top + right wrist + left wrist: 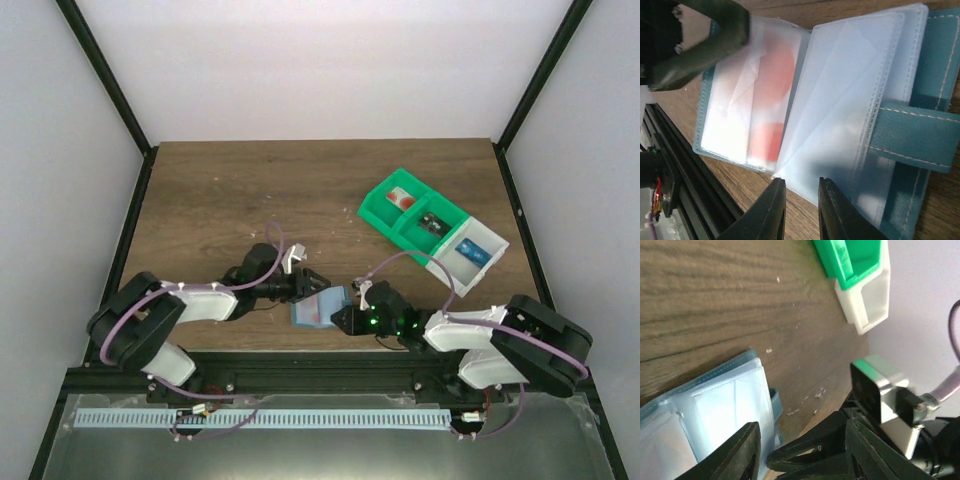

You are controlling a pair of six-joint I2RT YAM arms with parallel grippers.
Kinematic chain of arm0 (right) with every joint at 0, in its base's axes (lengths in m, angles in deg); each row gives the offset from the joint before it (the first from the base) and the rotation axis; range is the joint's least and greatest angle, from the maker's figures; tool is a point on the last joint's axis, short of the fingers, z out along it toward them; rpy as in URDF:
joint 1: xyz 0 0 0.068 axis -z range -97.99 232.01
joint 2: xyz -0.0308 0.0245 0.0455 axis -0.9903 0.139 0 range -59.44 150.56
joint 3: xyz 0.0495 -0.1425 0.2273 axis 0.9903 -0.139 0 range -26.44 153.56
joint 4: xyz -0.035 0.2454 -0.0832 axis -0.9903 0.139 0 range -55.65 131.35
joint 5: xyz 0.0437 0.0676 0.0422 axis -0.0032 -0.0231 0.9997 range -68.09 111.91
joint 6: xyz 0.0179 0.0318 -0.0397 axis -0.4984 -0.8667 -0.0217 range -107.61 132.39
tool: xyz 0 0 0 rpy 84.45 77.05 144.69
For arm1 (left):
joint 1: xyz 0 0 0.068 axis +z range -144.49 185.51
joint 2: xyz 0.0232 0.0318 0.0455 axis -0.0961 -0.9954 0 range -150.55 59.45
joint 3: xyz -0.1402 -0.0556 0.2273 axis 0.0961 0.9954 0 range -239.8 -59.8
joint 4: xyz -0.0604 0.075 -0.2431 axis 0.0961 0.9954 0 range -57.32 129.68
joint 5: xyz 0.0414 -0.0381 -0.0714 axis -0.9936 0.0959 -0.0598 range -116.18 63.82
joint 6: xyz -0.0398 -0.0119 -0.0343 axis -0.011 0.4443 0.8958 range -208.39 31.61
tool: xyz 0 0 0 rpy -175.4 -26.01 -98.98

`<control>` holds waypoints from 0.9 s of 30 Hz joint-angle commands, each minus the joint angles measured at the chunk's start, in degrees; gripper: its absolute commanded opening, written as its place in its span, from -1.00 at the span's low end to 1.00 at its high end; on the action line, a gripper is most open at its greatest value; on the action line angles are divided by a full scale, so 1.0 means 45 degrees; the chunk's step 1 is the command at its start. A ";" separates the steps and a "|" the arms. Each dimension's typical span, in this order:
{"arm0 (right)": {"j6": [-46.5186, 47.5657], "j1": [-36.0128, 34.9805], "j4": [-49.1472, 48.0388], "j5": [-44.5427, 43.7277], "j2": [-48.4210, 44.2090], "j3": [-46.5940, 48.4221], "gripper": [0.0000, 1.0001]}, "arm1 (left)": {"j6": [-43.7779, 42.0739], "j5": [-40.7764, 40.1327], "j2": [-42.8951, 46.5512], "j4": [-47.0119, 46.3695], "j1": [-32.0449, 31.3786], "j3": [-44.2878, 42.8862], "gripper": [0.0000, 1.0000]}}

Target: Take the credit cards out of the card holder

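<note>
**Lying open at the near edge of the desk, the card holder has a card in its sleeve**

The light-blue card holder (318, 308) rests on the wooden desk (220, 200), between the two arms and close to their bases. Its clear plastic sleeves are fanned apart. One pinkish-red credit card (772, 95) sits inside a sleeve on the side nearer the left arm.

The left fingers (742, 452) are spread wide. They are in the air above the holder.

The right fingers (770, 210) stand close together with a narrow gap, at the lower edge of a clear sleeve. I cannot tell whether they pinch it.

A green-and-white row of bins (392, 236) sits well apart, farther back on the right.
</note>
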 commanded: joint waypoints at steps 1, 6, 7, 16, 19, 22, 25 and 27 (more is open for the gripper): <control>-0.0425 -0.0120 -0.0686 -0.0475 0.0286 -0.0062 -0.60 | -0.0487 -0.1200 0.1326 0.1720 0.0227 0.0160 0.03; -0.0552 -0.0117 -0.0729 -0.0431 0.0586 -0.0024 -0.60 | -0.1004 -0.1896 0.2400 0.3247 0.0258 0.0484 0.22; -0.0545 -0.0115 -0.0729 -0.0403 0.0614 0.0003 -0.60 | -0.1038 -0.1992 0.2546 0.3352 0.0265 0.0594 0.24; -0.0610 -0.0119 -0.0766 -0.0381 0.0730 0.0070 -0.60 | -0.1196 -0.2279 0.3236 0.4114 0.0307 0.1118 0.32; -0.0695 -0.0119 -0.0922 -0.0355 0.0737 -0.0058 -0.60 | -0.1251 -0.2294 0.3366 0.4370 0.0295 0.1086 0.34; -0.0671 -0.0110 -0.0894 -0.0374 0.0740 -0.0016 -0.60 | -0.1221 -0.2281 0.3495 0.4383 0.0302 0.1118 0.36; -0.0646 -0.0110 -0.0884 -0.0380 0.0773 0.0015 -0.60 | -0.1155 -0.2304 0.3600 0.4595 0.0292 0.1020 0.37; -0.0661 -0.0120 -0.0918 -0.0371 0.0829 0.0003 -0.60 | -0.1123 -0.2280 0.3804 0.4726 0.0302 0.0982 0.38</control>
